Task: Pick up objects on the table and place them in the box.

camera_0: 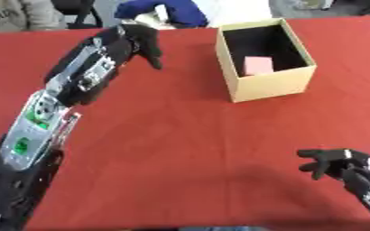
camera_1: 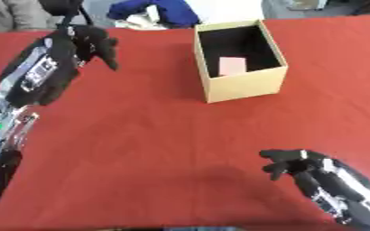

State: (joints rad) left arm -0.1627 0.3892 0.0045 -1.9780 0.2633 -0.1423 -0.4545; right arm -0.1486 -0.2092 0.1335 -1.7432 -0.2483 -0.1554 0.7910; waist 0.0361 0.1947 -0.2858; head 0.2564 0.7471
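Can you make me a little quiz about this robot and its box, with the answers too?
1. True or false: the box is lying tipped over on its side.
2. What colour is the thing inside the box?
A. green
B. pink
C. yellow
3. Fill in: the robot's left hand is stretched out over the ____ table.

Key:
1. False. It stands upright with its open top up.
2. B. A pink object lies on the bottom.
3. Red. The right hand shows near the lower right corner, holding nothing.
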